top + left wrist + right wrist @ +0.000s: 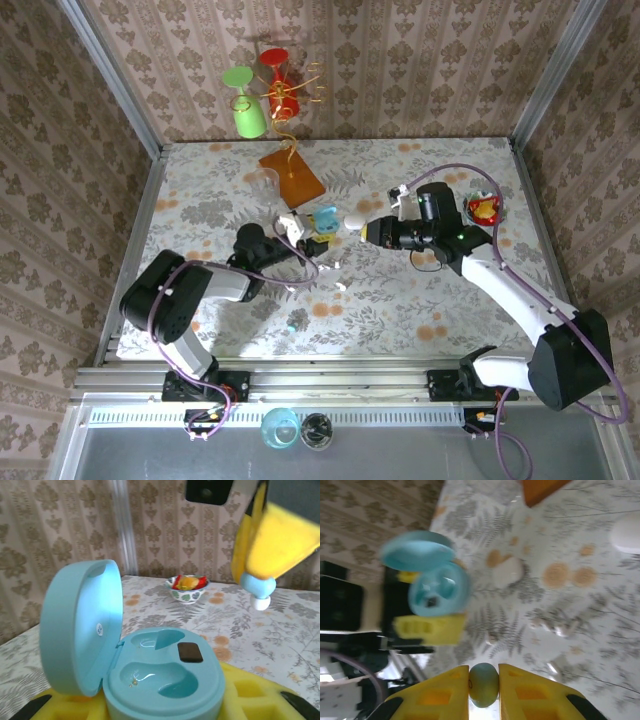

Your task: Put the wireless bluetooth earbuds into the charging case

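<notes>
My left gripper (311, 241) is shut on the light-blue charging case (325, 218), yellow pads on both sides of its base (165, 677). The lid (80, 627) stands open to the left and both wells are empty. My right gripper (483, 680) is shut on a small blue earbud (483, 684) with a white tip (261, 602). It hangs just right of and above the case (439, 589), apart from it. A few tiny white earbuds (335, 265) (343, 286) lie on the table near the case.
A white pebble-shaped case (507, 571) lies on the cloth beside the blue one, another at the right edge (625, 535). A bowl of red and yellow pieces (484, 209) sits back right. An orange stand (292, 172) holds green and red glasses at the back.
</notes>
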`<action>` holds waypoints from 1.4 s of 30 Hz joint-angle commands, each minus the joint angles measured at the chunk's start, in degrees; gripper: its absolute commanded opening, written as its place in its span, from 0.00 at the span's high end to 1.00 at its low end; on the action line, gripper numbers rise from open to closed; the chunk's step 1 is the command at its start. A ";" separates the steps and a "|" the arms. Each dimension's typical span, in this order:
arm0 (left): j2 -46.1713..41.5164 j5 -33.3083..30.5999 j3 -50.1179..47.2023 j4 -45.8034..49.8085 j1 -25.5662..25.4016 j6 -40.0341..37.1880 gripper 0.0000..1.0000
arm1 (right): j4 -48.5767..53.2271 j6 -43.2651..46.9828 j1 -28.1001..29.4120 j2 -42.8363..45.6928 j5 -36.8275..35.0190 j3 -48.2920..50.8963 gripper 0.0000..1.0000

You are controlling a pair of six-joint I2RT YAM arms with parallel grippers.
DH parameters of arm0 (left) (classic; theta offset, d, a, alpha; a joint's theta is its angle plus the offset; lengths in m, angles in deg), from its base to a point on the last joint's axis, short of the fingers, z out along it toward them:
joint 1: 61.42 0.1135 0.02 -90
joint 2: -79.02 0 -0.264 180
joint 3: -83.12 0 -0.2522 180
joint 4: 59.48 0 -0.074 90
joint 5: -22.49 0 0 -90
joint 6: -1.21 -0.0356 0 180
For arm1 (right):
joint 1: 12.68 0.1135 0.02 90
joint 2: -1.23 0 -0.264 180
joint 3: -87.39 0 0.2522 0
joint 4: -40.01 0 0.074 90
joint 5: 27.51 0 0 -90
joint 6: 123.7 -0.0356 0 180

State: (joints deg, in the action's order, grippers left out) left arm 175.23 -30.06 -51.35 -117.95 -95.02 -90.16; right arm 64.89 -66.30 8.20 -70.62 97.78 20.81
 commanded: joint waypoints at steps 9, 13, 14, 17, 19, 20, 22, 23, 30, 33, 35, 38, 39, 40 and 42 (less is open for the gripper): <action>2.29 4.10 3.77 -1.54 -3.77 -4.27 0.64 | -7.41 -3.97 -0.05 0.46 9.88 -0.05 0.80; 2.89 3.89 4.65 -1.56 -4.94 -4.34 0.65 | -8.17 -4.47 -0.03 -0.43 10.31 -0.16 0.80; 3.16 3.92 4.87 -1.52 -5.18 -4.47 0.65 | -8.59 -4.70 -0.05 -0.54 10.33 -0.05 0.80; 3.72 3.48 5.14 -1.51 -5.51 -4.98 0.65 | -10.88 -5.69 0.12 -0.63 10.25 0.52 0.81; 3.97 2.93 5.23 -1.55 -5.75 -5.13 0.65 | -10.94 -5.63 0.21 -0.83 10.06 0.44 0.81; 3.99 2.67 5.31 -1.54 -5.83 -5.13 0.65 | -10.88 -5.55 0.29 -1.15 10.06 0.40 0.81; 3.99 2.38 5.50 -1.48 -5.94 -5.12 0.65 | -11.10 -5.47 0.51 -1.57 9.89 0.30 0.81; 4.04 2.28 5.58 -1.52 -6.16 -4.94 0.65 | -11.42 -5.33 0.76 -1.83 9.72 0.26 0.81; 4.55 2.89 5.89 -1.53 -6.64 -4.63 0.65 | -10.59 -3.44 2.47 -3.31 5.96 -0.61 0.81; 4.61 2.97 5.94 -1.53 -6.75 -4.59 0.65 | -11.19 -3.63 2.63 -3.86 5.58 -0.53 0.82; 4.78 2.97 6.02 -1.55 -6.78 -4.61 0.65 | -11.66 -3.74 2.76 -4.16 5.49 -0.49 0.82; 4.93 3.06 6.15 -1.61 -6.95 -4.52 0.65 | -11.26 -3.10 2.90 -4.35 3.95 -0.22 0.82; 4.96 3.07 6.20 -1.60 -7.04 -4.58 0.65 | -11.18 -3.00 2.89 -4.41 3.38 -0.20 0.82; 5.06 3.18 6.24 -1.60 -7.02 -4.58 0.65 | -11.37 -3.04 2.86 -4.43 2.98 -0.12 0.82; 5.27 3.32 6.39 -1.60 -7.04 -4.46 0.65 | -11.93 -3.25 2.87 -4.41 2.27 0.10 0.82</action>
State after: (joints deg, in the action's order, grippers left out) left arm 179.77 -27.67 -46.55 -118.21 -101.56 -93.87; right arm 54.64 -70.86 10.76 -74.80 102.30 21.25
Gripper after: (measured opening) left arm 0.378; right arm 0.183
